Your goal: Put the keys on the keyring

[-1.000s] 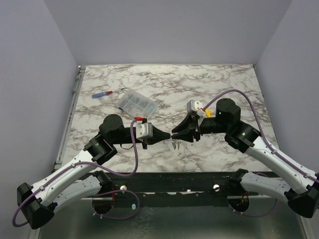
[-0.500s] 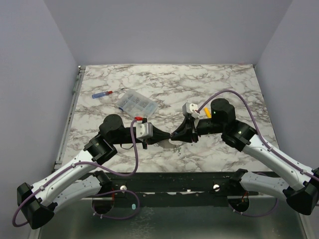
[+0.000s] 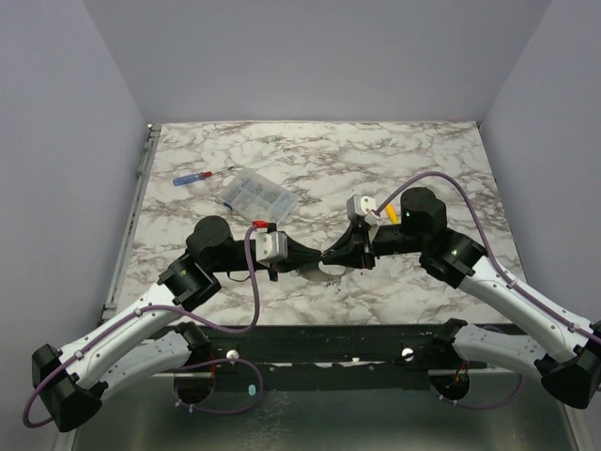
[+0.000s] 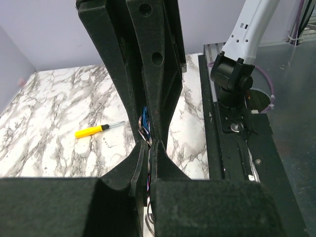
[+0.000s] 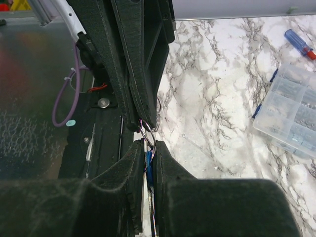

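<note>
Two arms nose to nose above the near counter, each pinching its part of the job.

The left fingers (image 4: 153,149) are clenched on the thin wire of the keyring (image 5: 159,106). The right fingers (image 5: 156,150) are clenched on the keys (image 5: 148,160), of which only a blue head shows. From above, the black tips hide both things, and only the wrist cameras show them. Further out on the white, grey-veined counter (image 3: 376,160), the right wrist view catches the clear compartment box (image 5: 291,116) and the red-and-blue screwdriver (image 5: 298,43). The left wrist view shows a yellow-handled screwdriver (image 4: 91,130) instead. Plain lilac-grey walls close the far side. A second ago the tips were already close together; they still are.
</note>
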Motion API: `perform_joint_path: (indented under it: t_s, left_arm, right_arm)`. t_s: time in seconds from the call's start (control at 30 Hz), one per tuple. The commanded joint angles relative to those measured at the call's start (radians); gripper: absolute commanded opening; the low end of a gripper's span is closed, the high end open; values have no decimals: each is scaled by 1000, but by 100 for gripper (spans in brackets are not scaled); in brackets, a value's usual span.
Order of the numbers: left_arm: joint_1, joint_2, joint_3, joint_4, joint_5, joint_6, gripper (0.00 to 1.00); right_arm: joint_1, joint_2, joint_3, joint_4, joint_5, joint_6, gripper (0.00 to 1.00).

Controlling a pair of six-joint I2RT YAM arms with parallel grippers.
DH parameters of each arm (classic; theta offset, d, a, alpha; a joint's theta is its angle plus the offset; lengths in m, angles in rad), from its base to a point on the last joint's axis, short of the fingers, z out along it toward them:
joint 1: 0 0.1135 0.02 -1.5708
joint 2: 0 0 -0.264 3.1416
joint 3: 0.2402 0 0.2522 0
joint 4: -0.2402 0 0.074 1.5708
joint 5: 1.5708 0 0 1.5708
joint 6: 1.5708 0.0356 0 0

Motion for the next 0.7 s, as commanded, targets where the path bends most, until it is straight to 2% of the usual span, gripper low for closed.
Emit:
perform_joint_path:
  t_s: [0.0,0.03,0.1,0.13,0.17,0.27,0.67]
  left_arm:
    - [-3,-20,-2,41,-5,8,0]
    - [-3,-21,-1,42,-7,8,0]
    - [-2,-22,-2,40,-11,8,0]
    - [-3,-22,-2,41,-12,9,0]
    - [-3,-22,-2,42,-13,9,0]
    - [-3,-21,-2,41,-13,9,0]
    - [-3,-22,-4,42,-27,9,0]
  right_arm:
    - [1,-9,4,12,53,34,2]
    - [1,-6,11,-2,64,36,12]
    - [0,-1,27,-38,73,43,39]
    - [1,-1,33,-50,79,47,49]
    - [0,0,36,-58,81,51,54]
    - [0,-8,34,-58,77,64,58]
    - [1,-2,23,-10,42,102,58]
